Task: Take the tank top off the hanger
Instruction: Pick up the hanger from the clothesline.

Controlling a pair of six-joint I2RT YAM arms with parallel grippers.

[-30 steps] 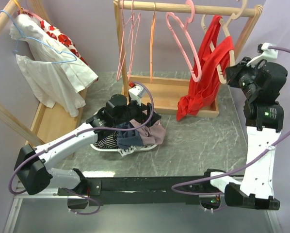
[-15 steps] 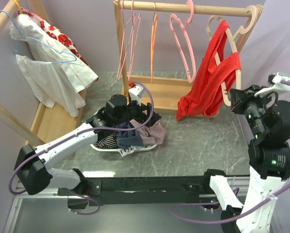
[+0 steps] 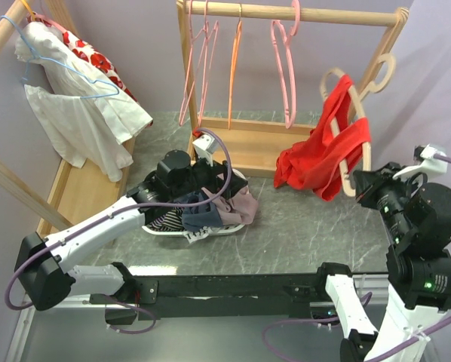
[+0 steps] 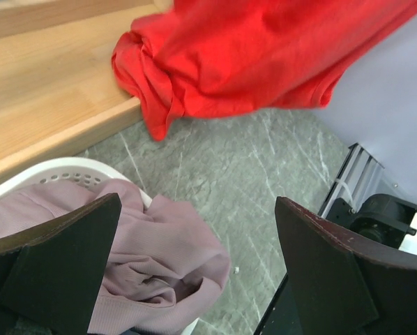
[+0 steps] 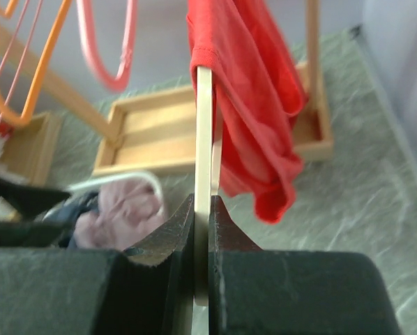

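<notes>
One red tank top (image 3: 323,162) is draped over one pale wooden hanger (image 5: 203,139); the hanger is tilted with its hook below the rail (image 3: 316,13), beside the rack's slanted right post; I cannot tell whether hook and post touch. The top's lower part is bunched over the right end of the rack's wooden base (image 3: 248,147), reaching the grey counter (image 3: 308,226).

There are two arms. The right pincer (image 5: 203,206) is clenched on the hanger's thin bar, just beside the cloth; the left pincer (image 4: 196,202) is released, its two fingers spread wide above one white basket (image 4: 62,169) full of mixed clothes.

On the rail hang one orange hanger (image 3: 231,75) and pink hangers (image 5: 114,84) on both sides of it; they overlap too much for a sure count. A second rack on the left carries one white garment (image 3: 82,121) on a blue wire hanger (image 3: 67,72), with a red-flowered cloth behind it.

A second ago the wooden hanger hung from the rail's right end with the right arm raised beside it; half a second ago its hook was still up at the rail's end; now it has come off and sunk lower, and the right arm has dropped down toward the near right corner with it. The pink hangers have swung. The left arm has shifted slightly left over the basket; its pincer has stayed spread.
</notes>
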